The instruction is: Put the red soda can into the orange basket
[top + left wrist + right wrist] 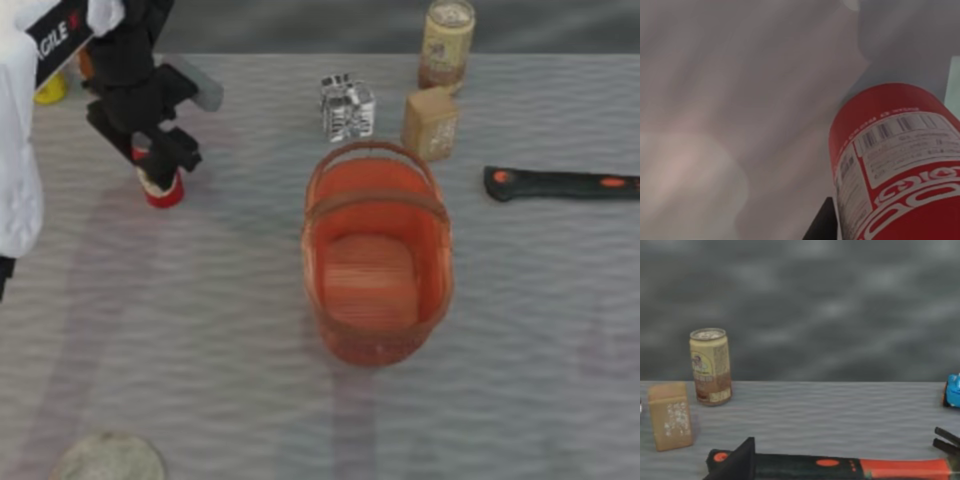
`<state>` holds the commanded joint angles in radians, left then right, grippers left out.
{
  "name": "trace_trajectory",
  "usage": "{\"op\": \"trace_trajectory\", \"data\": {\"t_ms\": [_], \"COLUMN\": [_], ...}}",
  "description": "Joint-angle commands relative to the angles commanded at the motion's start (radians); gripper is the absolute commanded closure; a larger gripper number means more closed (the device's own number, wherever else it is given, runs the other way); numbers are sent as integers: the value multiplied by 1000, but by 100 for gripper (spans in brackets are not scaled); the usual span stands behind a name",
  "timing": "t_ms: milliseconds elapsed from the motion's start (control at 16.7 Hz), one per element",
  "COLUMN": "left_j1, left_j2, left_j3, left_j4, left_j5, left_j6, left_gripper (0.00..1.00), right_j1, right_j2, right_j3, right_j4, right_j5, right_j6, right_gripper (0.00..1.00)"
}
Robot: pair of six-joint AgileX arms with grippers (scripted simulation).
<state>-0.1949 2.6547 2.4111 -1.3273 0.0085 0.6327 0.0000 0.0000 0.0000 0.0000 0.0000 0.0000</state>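
The red soda can (165, 190) stands at the table's far left, under my left gripper (160, 166), which comes down on it from above and is shut on it. In the left wrist view the red soda can (895, 160) fills the near corner, barcode label showing, with one dark finger (824, 222) against its side. The orange basket (437, 270), oval and woven with two arched handles, sits at the table's middle, well right of the can, and holds nothing. My right arm is out of the top view; its wrist view looks across the table's right side.
A black and orange hammer (560, 184) (840, 467) lies at the right. Behind the basket stand a beige can (446, 42), a tan box (431, 123) and a silvery cube (347, 107). A yellow object (50, 88) sits far left, a grey disc (108, 458) at the front left.
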Motion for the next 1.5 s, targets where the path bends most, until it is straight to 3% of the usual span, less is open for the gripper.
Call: {"op": "trace_trajectory", "data": {"t_ms": [120,180,720,900,1200,1500], "left_j1": [0,0,2,4,16,24], "left_j2": [0,0,0,-11,-72,-188], "left_j3": [0,0,0,-22,-144,-347], "left_j4": [0,0,0,58,366,902], "left_j5": [0,0,0,35,204,462], "left_j6": [0,0,2,-16,-112,-255], "left_gripper": [98,100,100,100,100,100], "right_j1": [0,0,0,0,0,0], "right_j2": [0,0,0,0,0,0], "right_j3": [0,0,0,0,0,0], "right_j4": [0,0,0,0,0,0], "right_j5": [0,0,0,0,0,0], "right_j6": [0,0,0,0,0,0], "right_gripper": [0,0,0,0,0,0]}}
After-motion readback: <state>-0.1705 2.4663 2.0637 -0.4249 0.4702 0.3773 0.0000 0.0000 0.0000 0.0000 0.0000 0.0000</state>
